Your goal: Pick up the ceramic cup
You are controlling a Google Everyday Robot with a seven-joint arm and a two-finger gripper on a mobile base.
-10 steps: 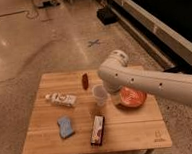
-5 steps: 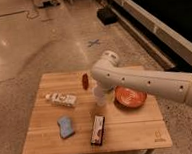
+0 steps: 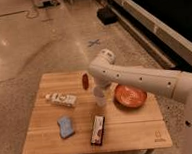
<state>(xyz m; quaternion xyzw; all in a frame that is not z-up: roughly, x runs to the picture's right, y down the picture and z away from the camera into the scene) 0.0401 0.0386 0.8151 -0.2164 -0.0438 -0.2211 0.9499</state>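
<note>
From my station I see the robot's white arm reaching in from the right edge of the frame, bending near the middle and turning downward over the light wooden bench. The hand hangs at the centre of the frame, right at the top of the small pale whitish-grey ceramic cup. The hand is partly open; I cannot tell whether it has hold of the cup.

The cup stands upright on the bench near its middle. Just right of it sits the wide orange-red bowl; whether the two touch I cannot tell. Just up and left of the cup lies a small dark-red oblong object. Further left lies a white printed tube-like packet. A blue sponge rests toward the lower left of the bench, and a dark red-and-white wrapped bar lies below the cup, near the front edge.
</note>
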